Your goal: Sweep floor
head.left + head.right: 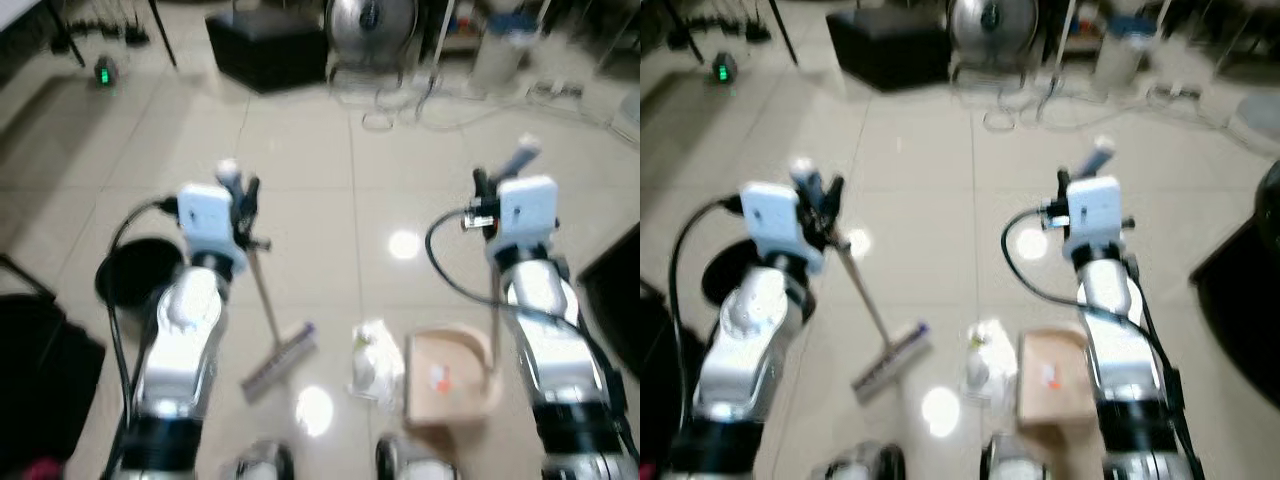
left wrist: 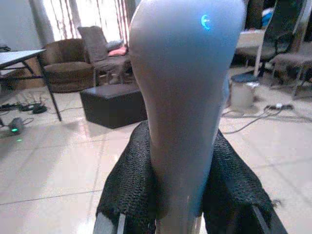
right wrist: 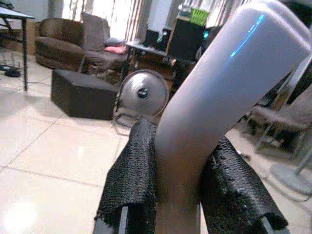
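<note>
- A round black bin is sitting on the tiled floor at the far left, just beside the left arm.
- The left gripper is clenching the top of the broom handle; in the left wrist view its black fingers are pressing on both sides of the pale grip.
- The broom is slanting down and to the right from those fingers, its long axis running from the gripper toward the robot's feet, and the broom head is resting on the floor between the two arms.
- The crumpled white litter is lying just right of the broom head and touching, or nearly touching, the open mouth of the tan dustpan, so the coming stroke probably needs to push rightward from the left arm's side.
- The right gripper is grasping the dustpan's upright handle; in the right wrist view its fingers are closing around the curved grip.
- The head views are blurring, so whether litter and pan actually meet is hard to tell, and the pan's right side is being cut off by the right arm in the right eye view.
</note>
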Motion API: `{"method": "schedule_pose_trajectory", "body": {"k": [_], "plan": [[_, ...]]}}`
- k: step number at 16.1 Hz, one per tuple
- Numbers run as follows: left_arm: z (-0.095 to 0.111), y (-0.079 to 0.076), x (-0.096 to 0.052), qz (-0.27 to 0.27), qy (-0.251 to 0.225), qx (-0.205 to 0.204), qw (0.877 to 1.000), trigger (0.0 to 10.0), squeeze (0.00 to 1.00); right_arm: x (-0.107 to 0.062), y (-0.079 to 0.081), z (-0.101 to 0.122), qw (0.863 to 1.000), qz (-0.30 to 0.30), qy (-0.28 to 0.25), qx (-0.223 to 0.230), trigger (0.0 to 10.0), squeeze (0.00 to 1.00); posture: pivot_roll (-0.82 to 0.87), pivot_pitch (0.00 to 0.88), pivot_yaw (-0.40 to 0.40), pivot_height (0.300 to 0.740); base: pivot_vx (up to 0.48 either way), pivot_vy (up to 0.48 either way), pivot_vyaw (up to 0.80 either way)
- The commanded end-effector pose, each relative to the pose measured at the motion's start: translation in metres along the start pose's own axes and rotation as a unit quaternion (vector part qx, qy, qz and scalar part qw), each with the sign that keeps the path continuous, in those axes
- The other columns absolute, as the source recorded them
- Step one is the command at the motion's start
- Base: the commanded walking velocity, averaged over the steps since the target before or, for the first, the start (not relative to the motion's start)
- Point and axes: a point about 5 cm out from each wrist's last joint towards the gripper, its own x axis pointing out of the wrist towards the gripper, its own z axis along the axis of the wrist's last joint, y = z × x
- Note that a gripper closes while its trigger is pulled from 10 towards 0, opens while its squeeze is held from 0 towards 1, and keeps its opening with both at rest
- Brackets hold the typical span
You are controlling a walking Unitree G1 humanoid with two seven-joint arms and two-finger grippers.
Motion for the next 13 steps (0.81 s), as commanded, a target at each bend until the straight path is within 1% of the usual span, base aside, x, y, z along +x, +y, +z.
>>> {"method": "schedule_pose_trajectory", "body": {"k": [1, 4, 5, 6, 7, 8, 9, 10, 11, 13], "plan": [[0.000, -0.002, 0.004, -0.013, -0.007, 0.002, 1.000, 10.0, 0.00, 0.007, -0.001, 0.007, 1.000, 0.000, -0.031, -0.003, 10.0, 0.00, -0.02, 0.338, 0.072, 0.740, 0.000, 0.000, 0.00], [-0.004, -0.003, 0.005, -0.009, -0.009, -0.005, 1.000, 10.0, 0.00, 0.011, 0.005, 0.005, 0.999, 0.003, -0.041, -0.003, 10.0, 0.00, 0.01, 0.375, 0.090, 0.740, 0.000, 0.000, 0.00], [-0.007, -0.003, 0.006, -0.006, -0.017, -0.008, 1.000, 10.0, 0.00, 0.014, 0.011, 0.004, 0.999, 0.004, -0.050, 0.002, 10.0, 0.00, 0.02, 0.393, 0.086, 0.740, 0.000, 0.000, 0.00], [-0.007, -0.003, 0.007, -0.005, -0.019, -0.008, 1.000, 10.0, 0.00, 0.015, 0.012, 0.003, 0.999, 0.003, -0.051, 0.004, 10.0, 0.00, 0.02, 0.393, 0.086, 0.740, 0.000, 0.000, 0.00], [-0.010, -0.001, 0.009, 0.002, -0.025, -0.006, 1.000, 10.0, 0.00, 0.018, 0.019, 0.001, 0.998, -0.002, -0.056, 0.007, 10.0, 0.00, 0.03, 0.417, 0.086, 0.740, 0.000, 0.000, 0.00], [-0.012, 0.000, 0.012, 0.015, -0.030, -0.008, 0.999, 10.0, 0.00, 0.020, 0.029, 0.000, 0.998, -0.001, -0.063, 0.009, 10.0, 0.00, 0.03, 0.420, 0.089, 0.740, 0.000, 0.000, 0.00], [-0.014, 0.000, 0.013, 0.019, -0.031, -0.010, 0.999, 10.0, 0.00, 0.021, 0.034, 0.001, 0.998, 0.000, -0.066, 0.010, 10.0, 0.00, 0.04, 0.419, 0.096, 0.740, 0.000, 0.000, 0.00], [-0.017, -0.002, 0.016, 0.026, -0.028, -0.010, 0.999, 10.0, 0.00, 0.022, 0.041, 0.001, 0.998, 0.002, -0.069, 0.006, 10.0, 0.00, 0.04, 0.418, 0.100, 0.740, 0.000, 0.000, 0.00], [-0.021, -0.006, 0.021, 0.034, -0.026, -0.009, 0.999, 10.0, 0.00, 0.023, 0.050, 0.000, 0.997, 0.008, -0.073, -0.008, 10.0, 0.00, 0.04, 0.417, 0.104, 0.740, 0.000, 0.000, 0.00], [-0.024, -0.012, 0.026, 0.032, -0.028, -0.004, 0.999, 10.0, 0.00, 0.024, 0.058, 0.001, 0.997, 0.014, -0.079, -0.014, 10.0, 0.00, 0.04, 0.418, 0.108, 0.740, 0.000, 0.000, 0.00]]}}
